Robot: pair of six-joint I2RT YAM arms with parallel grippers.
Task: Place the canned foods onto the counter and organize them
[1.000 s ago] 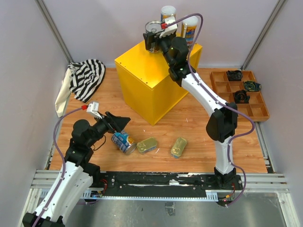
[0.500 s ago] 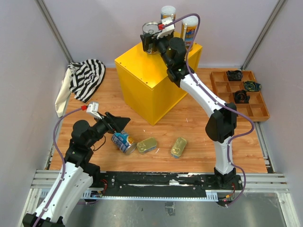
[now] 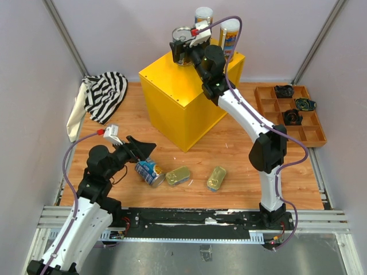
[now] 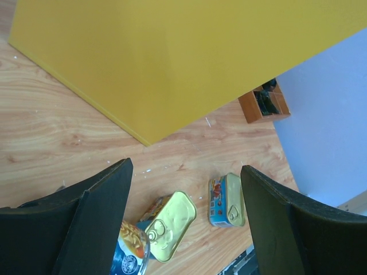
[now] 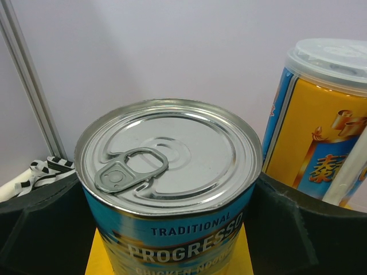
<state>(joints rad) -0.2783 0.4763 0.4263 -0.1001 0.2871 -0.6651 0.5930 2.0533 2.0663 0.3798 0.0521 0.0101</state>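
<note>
My right gripper (image 3: 184, 50) is shut on a wide blue-labelled silver-topped can (image 3: 182, 41), upright at the back left corner of the yellow counter's (image 3: 180, 100) top; the right wrist view shows the can (image 5: 166, 154) between the fingers, yellow below it. Two tall white-lidded cans (image 3: 203, 16) (image 3: 229, 31) stand at the counter's back; one shows in the right wrist view (image 5: 321, 126). My left gripper (image 3: 146, 150) is open and empty above the second blue can (image 3: 149, 172), which lies on the table. Two golden tins (image 3: 178, 175) (image 3: 216, 177) lie beside it, also in the left wrist view (image 4: 169, 225) (image 4: 229, 200).
A striped cloth (image 3: 103, 94) lies at the table's back left. A brown compartmented tray (image 3: 318, 134) with small black gadgets sits at the right. Walls close in the left, back and right sides. The counter's front face stands just beyond the cans on the table.
My right gripper has shifted the blue can slightly left over the counter's corner, then held still. The left arm has barely moved.
</note>
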